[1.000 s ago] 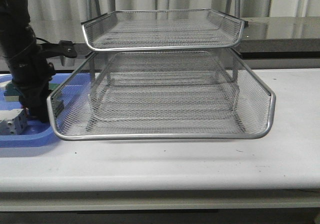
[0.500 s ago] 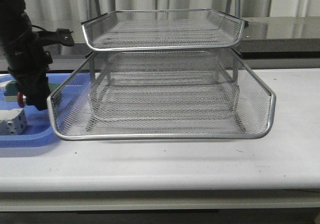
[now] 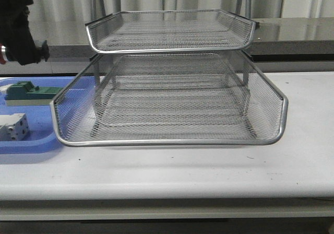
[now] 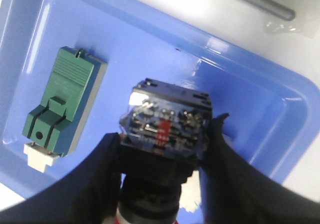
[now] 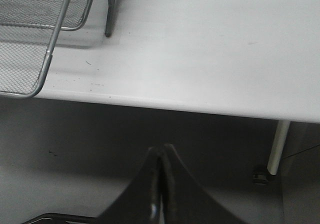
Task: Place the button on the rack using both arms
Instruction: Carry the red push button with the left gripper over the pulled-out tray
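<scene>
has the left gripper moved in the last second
Yes. In the front view the left gripper has risen from the blue tray to level with the rack's upper tier, carrying the button.

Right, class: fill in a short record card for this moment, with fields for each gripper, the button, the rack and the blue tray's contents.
left gripper: shut on the button, raised above the blue tray
right gripper: shut, empty, off the table's front edge
rack: wire-mesh tiers, nothing visible in them
blue tray contents: green block, white boxy part
button placed on rack: not yet
</scene>
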`<state>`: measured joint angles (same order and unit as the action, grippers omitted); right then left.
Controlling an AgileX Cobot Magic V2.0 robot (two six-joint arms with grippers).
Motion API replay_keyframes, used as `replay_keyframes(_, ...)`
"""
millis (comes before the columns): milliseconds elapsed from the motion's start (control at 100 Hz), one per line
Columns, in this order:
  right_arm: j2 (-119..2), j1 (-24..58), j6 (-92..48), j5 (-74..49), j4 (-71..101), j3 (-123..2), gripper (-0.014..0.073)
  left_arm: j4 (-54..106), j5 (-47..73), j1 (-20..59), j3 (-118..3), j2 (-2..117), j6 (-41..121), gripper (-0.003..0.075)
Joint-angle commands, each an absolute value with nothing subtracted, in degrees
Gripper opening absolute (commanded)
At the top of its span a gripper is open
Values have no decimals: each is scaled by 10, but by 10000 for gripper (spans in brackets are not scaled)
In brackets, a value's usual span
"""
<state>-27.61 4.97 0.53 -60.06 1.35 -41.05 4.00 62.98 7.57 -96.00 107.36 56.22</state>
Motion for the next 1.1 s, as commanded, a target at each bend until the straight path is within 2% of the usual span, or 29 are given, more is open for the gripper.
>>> replay_keyframes(0, -280, 50, 5, -570, 8, -430, -68, 67, 653, 76, -975, 1012, 554, -20)
replay_keyframes(180, -280, 50, 5, -570, 8, -430, -68, 97, 724, 82, -975, 966, 554, -20)
replay_keyframes(390, -280, 50, 5, -570, 8, -430, -68, 98, 726, 112, -974, 932, 540, -20)
replay_keyframes(860, -280, 50, 5, -570, 8, -430, -68, 99, 715, 295, -947, 927, 484, -20)
replay_keyframes(1090, -280, 50, 5, -570, 8, -430, -68, 102, 672, 347, -947, 956, 484, -20)
